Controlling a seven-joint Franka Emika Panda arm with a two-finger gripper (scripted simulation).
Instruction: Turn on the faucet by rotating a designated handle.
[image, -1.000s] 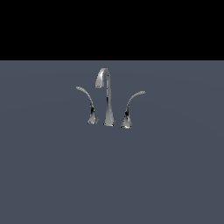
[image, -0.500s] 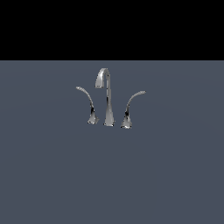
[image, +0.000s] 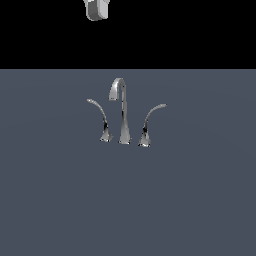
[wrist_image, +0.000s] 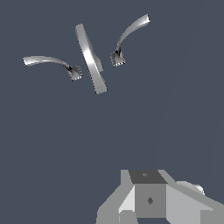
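Note:
The chrome faucet stands mid-scene on the grey surface, its tall spout hooked over at the top. The handle is the lever on the exterior view's right, its tip sweeping right. A twin lever curls left. Only a pale bit of my gripper shows at the picture's upper edge, well above the faucet and apart from it. In the wrist view the faucet lies far off with a lever on each side; I cannot tell which is the handle. The gripper's body shows there, its fingers hidden.
A flat dark grey surface spreads all around the faucet. Black background fills the exterior view above it.
Part of the gripper has come into the exterior view at its upper edge, where nothing showed before. The faucet and both levers have not moved.

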